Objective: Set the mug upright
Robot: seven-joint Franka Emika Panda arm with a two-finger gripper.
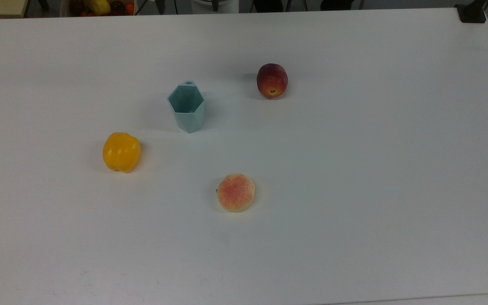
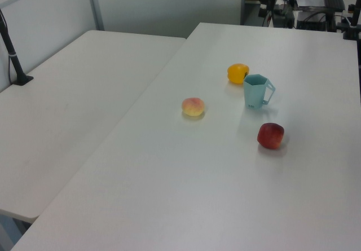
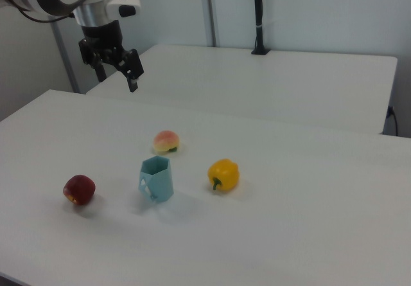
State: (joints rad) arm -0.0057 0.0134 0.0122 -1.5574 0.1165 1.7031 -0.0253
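— Where was the mug?

— On the white table, standing upright on its narrow base with the hexagonal rim open to the top. In the left view its handle stuck out toward the left view's right. Nothing touched it.

— And what lay around it?

— Three pieces of produce, each apart from it. A yellow pepper sat lower and toward the top view's left. A red apple sat toward the top view's right, a little higher. A pale peach lay below the mug, nearer the top view's bottom edge. In the right view the mug stood between the apple and the pepper, with the peach behind it.

— The gripper?

— In the right view the gripper hung high in the air, well apart from the mug, toward the right view's upper left. Its two black fingers pointed down and stood spread apart, with nothing between them.

— Anything else?

— A second white table stood just beside the first, with a black post on it.
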